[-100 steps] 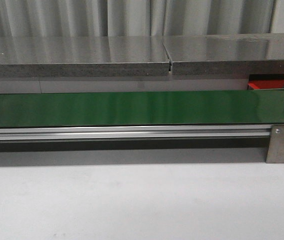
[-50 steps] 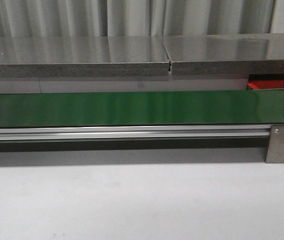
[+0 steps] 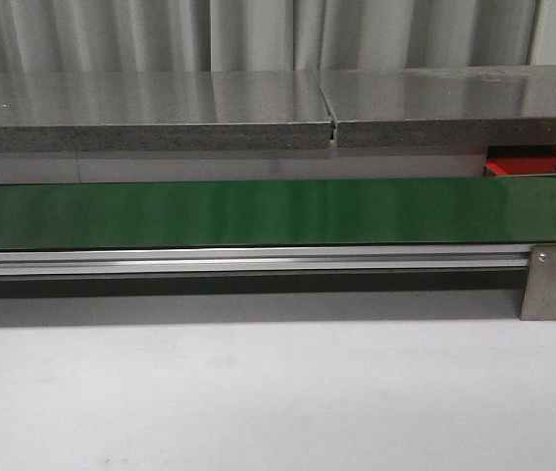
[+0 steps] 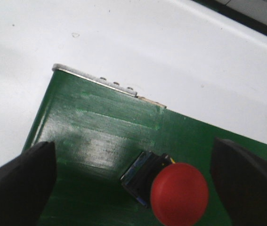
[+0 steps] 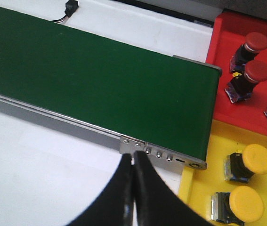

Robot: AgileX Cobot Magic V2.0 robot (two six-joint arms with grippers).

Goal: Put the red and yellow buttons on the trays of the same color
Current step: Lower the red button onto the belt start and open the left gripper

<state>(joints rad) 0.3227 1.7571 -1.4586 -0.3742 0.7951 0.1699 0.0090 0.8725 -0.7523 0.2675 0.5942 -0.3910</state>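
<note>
A lab or factory test cell; green conveyor belt (image 3: pixel 258 211) on aluminium rails (image 3: pixel 248 259); grey curtain (image 3: pixel 258 34) behind.

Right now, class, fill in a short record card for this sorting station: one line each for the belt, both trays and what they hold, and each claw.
belt: green belt, a red button standing upright at one end
red tray: at least two red buttons inside
yellow tray: at least two yellow buttons inside
left claw: open, fingers either side of the red button on the belt, not touching it
right claw: shut, holding nothing, over the white table near the belt's end
</note>
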